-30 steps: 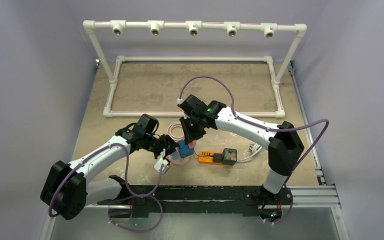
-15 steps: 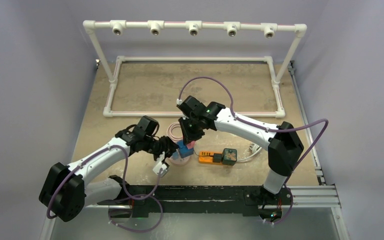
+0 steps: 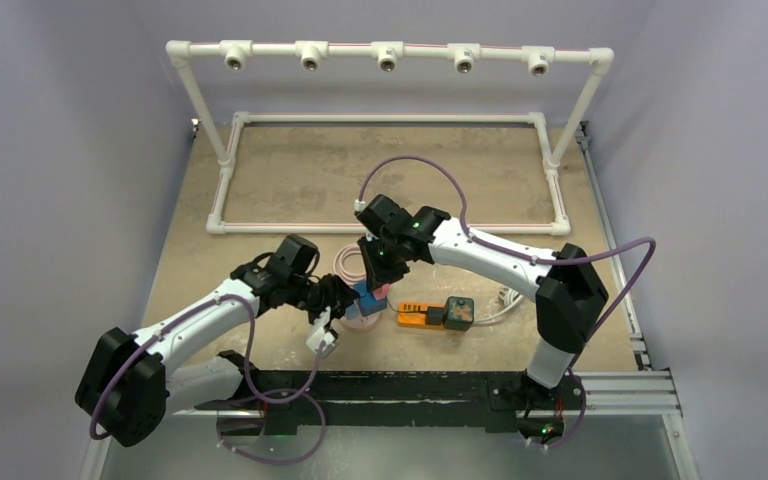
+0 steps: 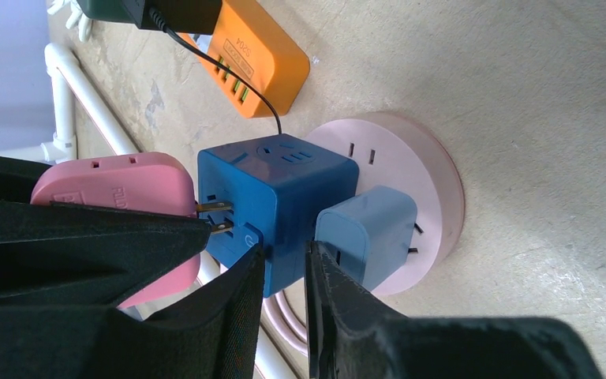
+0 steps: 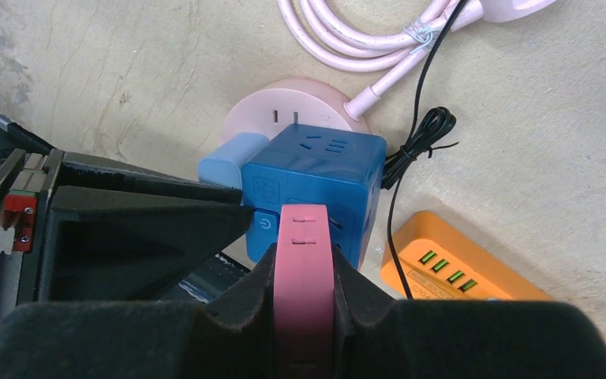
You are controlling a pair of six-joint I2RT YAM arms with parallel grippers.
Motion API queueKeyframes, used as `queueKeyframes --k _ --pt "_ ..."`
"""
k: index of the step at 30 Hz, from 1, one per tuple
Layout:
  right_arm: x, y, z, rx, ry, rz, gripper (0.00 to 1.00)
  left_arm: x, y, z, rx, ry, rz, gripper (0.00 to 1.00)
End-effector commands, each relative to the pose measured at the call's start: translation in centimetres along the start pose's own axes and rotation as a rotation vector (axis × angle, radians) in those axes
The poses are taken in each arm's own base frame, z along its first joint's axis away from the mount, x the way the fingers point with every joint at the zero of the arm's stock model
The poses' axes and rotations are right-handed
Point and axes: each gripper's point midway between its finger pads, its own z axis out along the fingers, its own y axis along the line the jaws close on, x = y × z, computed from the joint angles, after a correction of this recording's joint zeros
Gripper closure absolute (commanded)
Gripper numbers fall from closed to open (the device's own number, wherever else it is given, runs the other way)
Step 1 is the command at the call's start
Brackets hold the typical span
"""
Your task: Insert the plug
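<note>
The pink plug is pinched edge-on in my right gripper, which is shut on it. Its two metal prongs point at a side face of the blue cube socket, tips at the slots, bare metal still showing between plug and cube. The cube stands on a round pink base beside a light blue adapter. My left gripper is part open at the cube's side, not gripping it. From above, the two grippers meet at the cube.
An orange power strip with a dark adapter lies just right of the cube, its thin black cord bundled near it. A coiled pink cable lies behind. A white PVC frame stands at the back.
My left gripper's jaws have narrowed and the left arm has shifted slightly. The right gripper with the pink plug has barely moved.
</note>
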Motion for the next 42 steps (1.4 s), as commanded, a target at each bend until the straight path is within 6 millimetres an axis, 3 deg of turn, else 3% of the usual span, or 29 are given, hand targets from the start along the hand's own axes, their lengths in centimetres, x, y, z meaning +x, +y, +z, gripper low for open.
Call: queueKeyframes --k 1,25,42 --pt "-0.6 -0.3 -0.4 0.027 -0.053 0.007 1.0 -0.5 -1.6 0.4 0.045 -0.01 -0.026 0.76" --pt "-1.9 -0.6 -2.2 0.103 -0.092 -0.044 1.0 -0.2 -1.5 0.5 0.038 0.011 -0.054 0.8" --pt "-1.5 0.2 -1.3 0.129 -0.074 -0.078 1.0 -0.2 -1.5 0.7 0.027 0.015 -0.062 0.84"
